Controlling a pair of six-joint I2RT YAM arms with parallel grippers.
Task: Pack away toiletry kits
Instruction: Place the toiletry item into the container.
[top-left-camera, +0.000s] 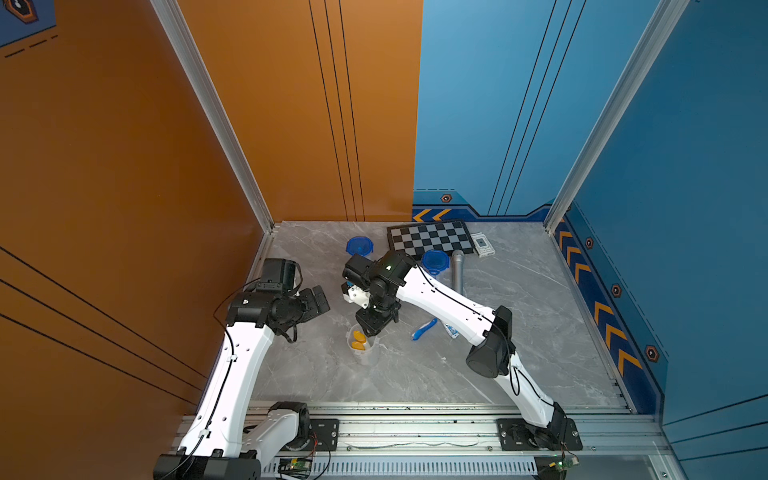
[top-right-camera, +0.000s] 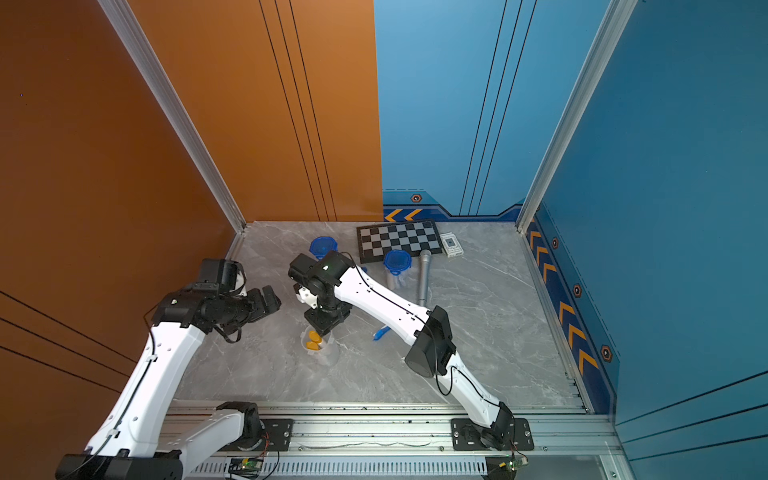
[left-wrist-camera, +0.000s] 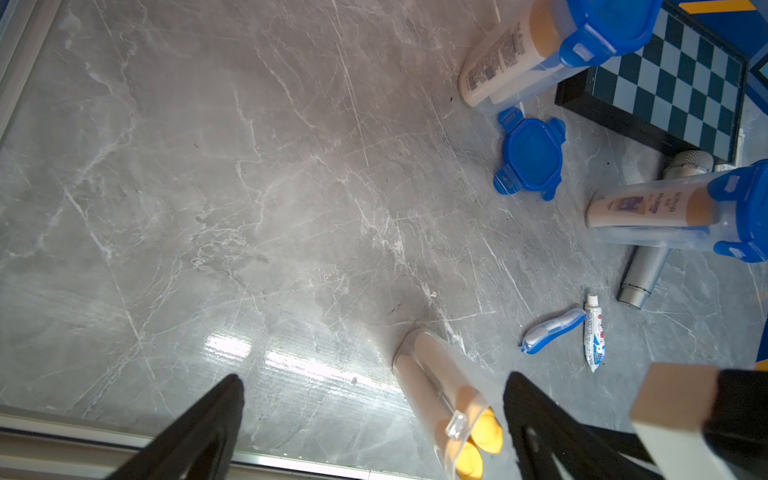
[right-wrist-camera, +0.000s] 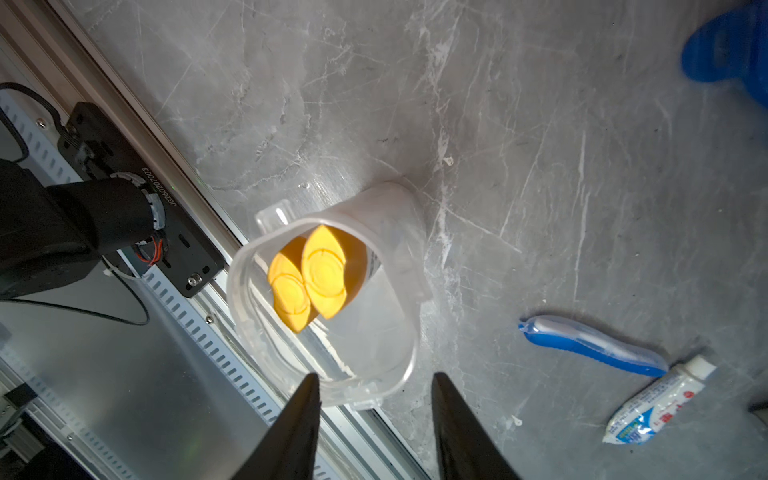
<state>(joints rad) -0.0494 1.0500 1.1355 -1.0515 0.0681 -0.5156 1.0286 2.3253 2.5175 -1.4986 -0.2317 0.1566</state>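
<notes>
While my left pincer (top-left-camera: 319, 301) hangs spread wide and empty over the left of the tabletop (top-left-camera: 519, 332), the open cup (top-left-camera: 365, 358) stands upright near the middle with two yellow-capped bottles (right-wrist-camera: 324, 270) inside. Just above its rim I see the right pincer (right-wrist-camera: 376, 376), jaws apart, grasping nothing. Further right, the blue toothbrush (top-left-camera: 424, 328) and the toothpaste tube (right-wrist-camera: 660, 403) lie close together on the tabletop, outside the cup.
</notes>
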